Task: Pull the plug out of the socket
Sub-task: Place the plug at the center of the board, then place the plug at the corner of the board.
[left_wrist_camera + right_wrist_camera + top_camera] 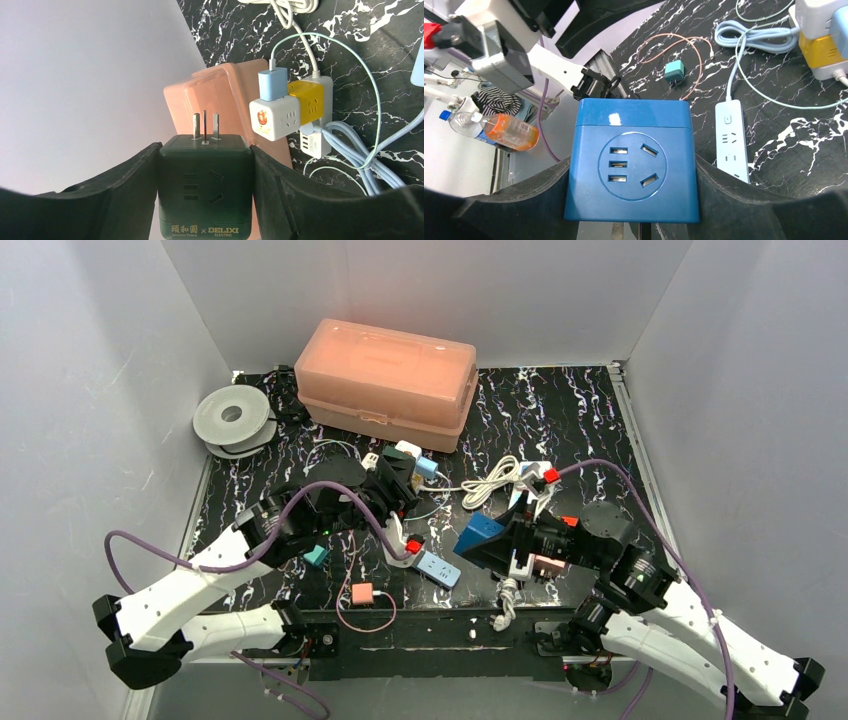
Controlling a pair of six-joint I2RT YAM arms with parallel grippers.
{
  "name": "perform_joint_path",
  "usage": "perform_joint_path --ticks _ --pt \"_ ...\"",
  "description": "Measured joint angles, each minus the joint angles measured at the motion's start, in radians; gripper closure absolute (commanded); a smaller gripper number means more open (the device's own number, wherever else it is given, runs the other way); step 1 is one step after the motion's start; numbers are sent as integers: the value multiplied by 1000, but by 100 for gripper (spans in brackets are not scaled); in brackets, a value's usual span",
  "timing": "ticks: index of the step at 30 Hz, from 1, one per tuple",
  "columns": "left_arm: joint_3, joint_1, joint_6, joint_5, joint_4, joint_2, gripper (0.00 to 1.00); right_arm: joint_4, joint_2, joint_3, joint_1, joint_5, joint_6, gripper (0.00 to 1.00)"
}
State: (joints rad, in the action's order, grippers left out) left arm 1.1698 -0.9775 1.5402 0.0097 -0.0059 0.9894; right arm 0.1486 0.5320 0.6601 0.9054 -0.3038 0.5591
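The left pincer [205,149] is clamped on the dark green plug [204,185] at lower centre. Its three prongs are bare, and its face reads "Summer Palace × DELIXI ELECTRIC". The right pincer [632,161] grips the blue socket [633,175] at lower centre, apart from the plug. Cluttered marbled bench [570,410] lies upper right, edged by grey walls [740,390].

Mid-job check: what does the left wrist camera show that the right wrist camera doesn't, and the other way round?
Left wrist only: the left hand clamping the dark green cube, its prongs bare, and the pink box behind it. Right wrist only: the right hand gripping the blue socket cube, plus the power strip, the teal charger and a bottle off the table. Both: the yellow cube on the marbled table.
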Motion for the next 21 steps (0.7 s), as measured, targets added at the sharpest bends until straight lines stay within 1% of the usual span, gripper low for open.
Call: perform_joint_path --ticks 1,2,5,10,12,15,18,21 --pt "-2 0 0 -2 -8 -3 85 0 11 0 0 -3 3 99" --pt "-2 -1 1 -4 -10 -3 87 0 19 0 0 -7 6 99" --pt "-2 2 -11 -11 -15 -3 89 13 33 0 0 -8 7 99" --pt "9 16 -66 -40 -64 -9 100 59 20 7 0 48 10 99" --pt "29 19 -122 -68 -111 -9 100 114 37 42 0 100 10 99" --pt "67 30 -231 -103 -190 -16 100 220 100 146 -15 192 17 99" --pt "83 51 -347 -124 -303 -39 100 327 182 261 -87 256 42 99" --pt "93 84 -473 -129 -464 -56 100 429 263 340 -277 252 83 99"
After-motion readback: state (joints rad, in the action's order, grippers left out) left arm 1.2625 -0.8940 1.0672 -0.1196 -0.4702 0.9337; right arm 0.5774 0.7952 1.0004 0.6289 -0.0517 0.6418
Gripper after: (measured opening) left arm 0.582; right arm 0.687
